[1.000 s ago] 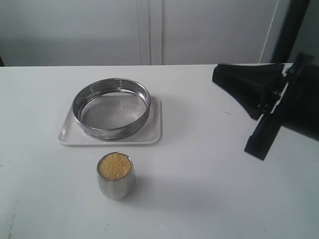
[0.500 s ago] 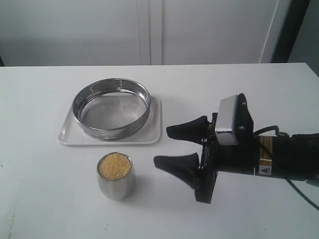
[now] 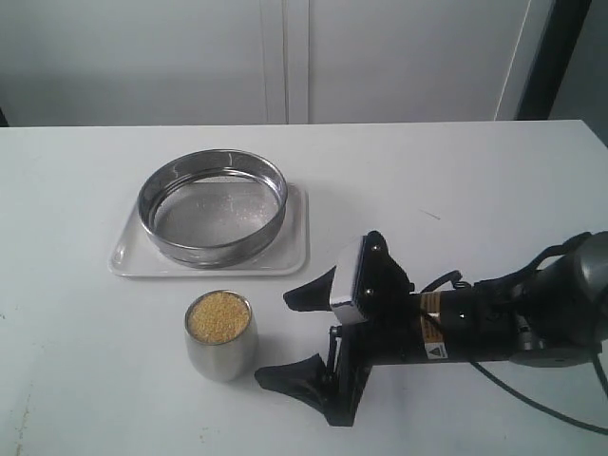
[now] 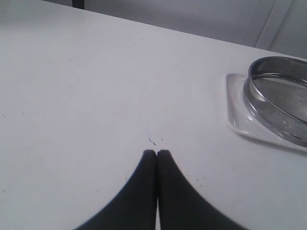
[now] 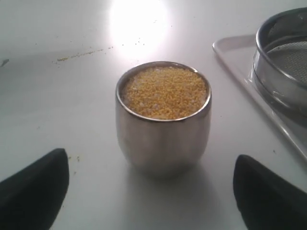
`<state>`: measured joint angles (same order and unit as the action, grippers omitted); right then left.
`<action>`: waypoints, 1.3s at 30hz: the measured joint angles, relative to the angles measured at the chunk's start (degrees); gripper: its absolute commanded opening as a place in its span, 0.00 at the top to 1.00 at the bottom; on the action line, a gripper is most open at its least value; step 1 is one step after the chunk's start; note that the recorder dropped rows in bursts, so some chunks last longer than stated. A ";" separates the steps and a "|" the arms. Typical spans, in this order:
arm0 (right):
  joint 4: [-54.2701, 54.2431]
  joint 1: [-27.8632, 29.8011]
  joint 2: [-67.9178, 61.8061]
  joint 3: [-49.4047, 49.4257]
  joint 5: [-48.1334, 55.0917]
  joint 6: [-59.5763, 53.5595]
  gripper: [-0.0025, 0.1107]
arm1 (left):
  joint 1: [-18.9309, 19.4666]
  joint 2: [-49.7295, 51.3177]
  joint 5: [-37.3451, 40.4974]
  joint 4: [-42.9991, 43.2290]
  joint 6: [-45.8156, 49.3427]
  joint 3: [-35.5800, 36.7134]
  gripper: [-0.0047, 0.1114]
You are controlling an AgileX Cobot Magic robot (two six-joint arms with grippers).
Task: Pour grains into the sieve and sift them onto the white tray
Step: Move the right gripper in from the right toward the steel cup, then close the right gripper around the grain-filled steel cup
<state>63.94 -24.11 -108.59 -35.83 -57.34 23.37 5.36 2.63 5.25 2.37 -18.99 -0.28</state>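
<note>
Here, right fingers [image 3: 290, 378] spread wide, cup [image 3: 220, 356] of grains [image 3: 218, 316] just beyond them, facing gap, untouched

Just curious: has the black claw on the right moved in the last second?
Yes. The right claw swept leftward from the far right, nearly reaching the cup.

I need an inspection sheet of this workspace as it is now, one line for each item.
Surface: white table, flat, with faint marks.
Job's things: sieve sits on the white tray; grains fill an upright steel cup beside the tray.
Clutter: thin trail of yellowish specks on the table near the cup.
Claws: right claw open, facing the cup, not touching it; left claw shut over the table.
Cables: thin black cable loops at the right arm.
Surroundings: pale wall panels behind; dark post.
</note>
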 measured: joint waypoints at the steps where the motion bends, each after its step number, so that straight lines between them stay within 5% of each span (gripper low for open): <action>1: -0.26 -0.34 -0.61 -0.40 0.14 0.00 0.18 | 0.00 0.00 0.00 0.00 0.00 0.00 0.96; 11: -2.04 -3.52 -3.84 -5.90 9.74 2.32 0.15 | 0.00 0.00 0.00 0.00 0.00 0.00 0.96; 39: -2.27 -7.27 -12.33 -15.26 4.83 3.61 0.15 | 0.00 0.00 0.00 0.00 0.00 0.00 0.96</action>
<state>61.68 -31.38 -120.92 -51.09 -52.51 26.98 5.36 2.63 5.25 2.37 -18.99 -0.28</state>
